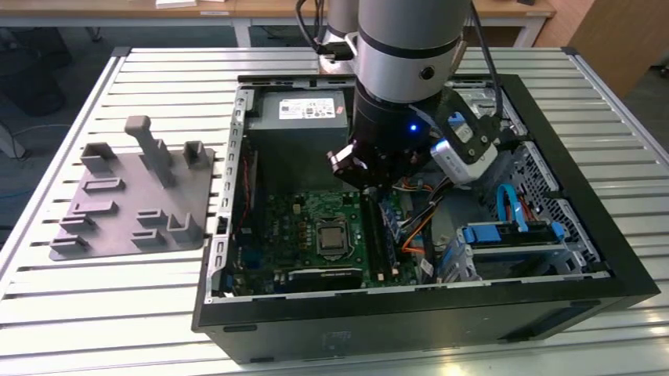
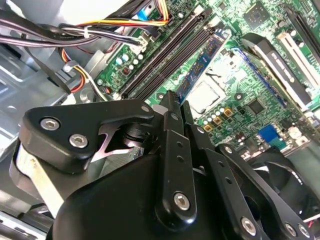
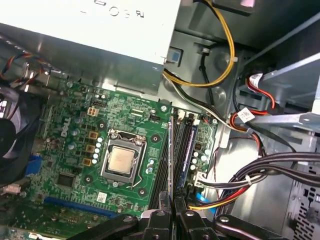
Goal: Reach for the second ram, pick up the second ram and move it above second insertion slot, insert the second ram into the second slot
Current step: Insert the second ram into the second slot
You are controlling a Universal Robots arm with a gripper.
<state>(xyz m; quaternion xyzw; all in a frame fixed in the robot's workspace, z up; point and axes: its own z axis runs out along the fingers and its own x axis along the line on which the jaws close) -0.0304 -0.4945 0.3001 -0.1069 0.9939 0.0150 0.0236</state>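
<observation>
Between tool (image 3: 173,200) tips: second ram (image 3: 170,155), thin dark stick, edge-on.

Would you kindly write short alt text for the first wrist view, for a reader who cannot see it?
The gripper holds the second ram upright on its edge over the memory slots of a green motherboard, beside a bare processor. Yellow, red and black cables run past a metal case wall.
</observation>
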